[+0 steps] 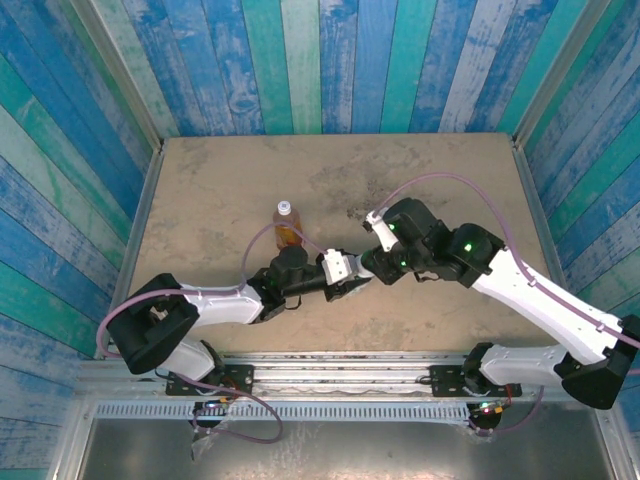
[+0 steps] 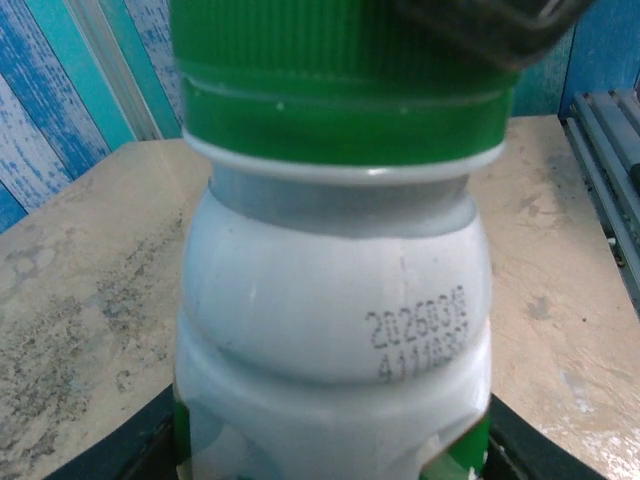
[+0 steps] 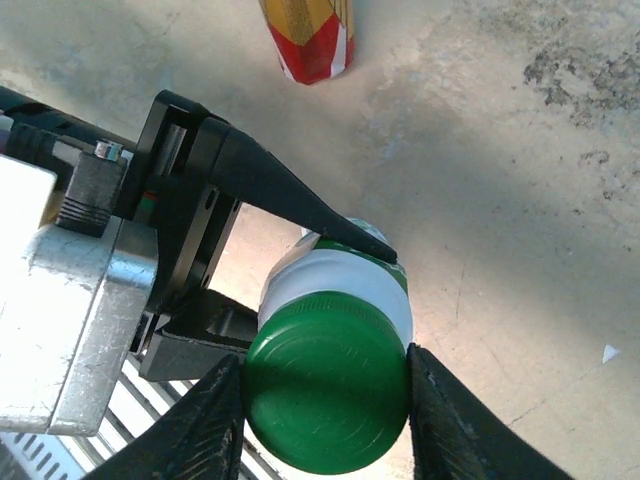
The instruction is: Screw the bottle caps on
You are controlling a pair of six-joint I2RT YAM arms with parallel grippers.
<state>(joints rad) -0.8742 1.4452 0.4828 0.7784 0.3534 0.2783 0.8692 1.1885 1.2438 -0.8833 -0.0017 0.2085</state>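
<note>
The white bottle point(image 2: 330, 300) with green print is held between the fingers of my left gripper point(image 2: 335, 462), which is shut on its body. The green cap point(image 3: 325, 395) sits on this bottle's neck. My right gripper point(image 3: 325, 400) is shut on the cap, one finger against each side of it. In the top view the two grippers meet near the table's front middle, the left gripper point(image 1: 348, 268) right beside the right gripper point(image 1: 368, 266). The clear bottle point(image 1: 286, 228) of amber liquid stands upright just behind the left arm, with a white cap point(image 1: 284, 207) on top.
The amber bottle's red-labelled base point(image 3: 312, 45) stands a short way beyond the held bottle. The sandy table point(image 1: 450, 170) is walled by blue-green planks. A metal rail point(image 1: 340, 372) runs along the near edge by the arm bases.
</note>
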